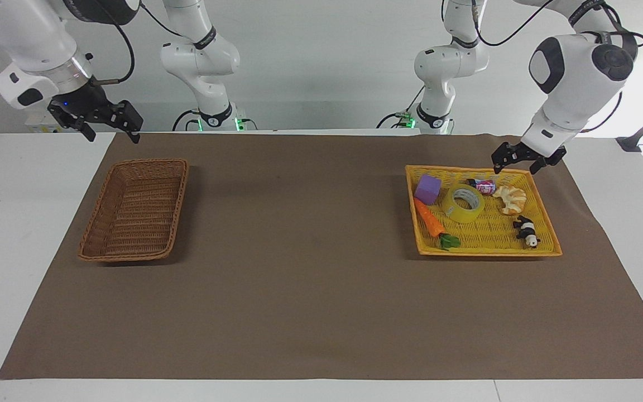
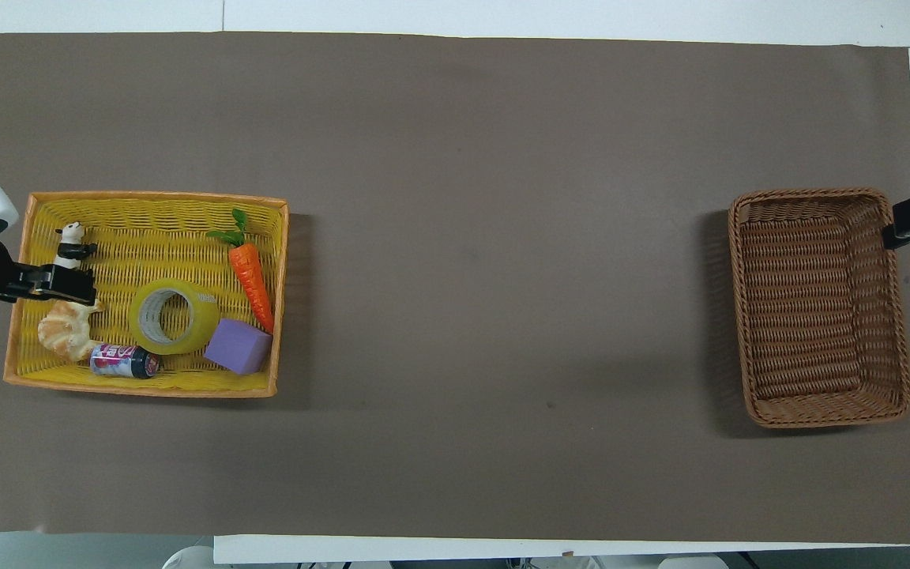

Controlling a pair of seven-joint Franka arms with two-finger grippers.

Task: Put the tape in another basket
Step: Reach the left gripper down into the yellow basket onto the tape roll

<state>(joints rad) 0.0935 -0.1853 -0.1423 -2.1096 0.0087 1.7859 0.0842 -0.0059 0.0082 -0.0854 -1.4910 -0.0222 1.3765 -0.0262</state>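
The tape [image 1: 464,203] was seen lying in the yellow tray basket [image 1: 539,245] at the left arm's end of the table, its open core facing up, w/ nothing gripping it. It was flanked by the purple cube [image 1: 427,188], just beside it toward the table's middle, & the croissant [image 1: 510,199] toward the outer end. A small can [image 1: 483,186] was set nearer the robots than the tape; the toy carrot [image 1: 432,220] lay along the tray's inner wall, farther from the robots than the cube. A panda figure [image 1: 527,231] was placed in the tray's outer corner, farther from the robots than the croissant.

The left gripper [image 1: 524,162] was held in the air over the tray's outer part, approx. above the gap between the panda & croissant, fingers spread apart & nothing between them.

The brown wicker basket [image 1: 94,245] was seen at the right arm's end, well apart from the tray, w/ nothing in it. The right gripper [image 1: 110,130] was held raised over the table edge near that basket's outer corner farther from the robots, fingers apart, nothing held; that arm was waiting.

All was laid on a brown mat [image 1: 299,268].
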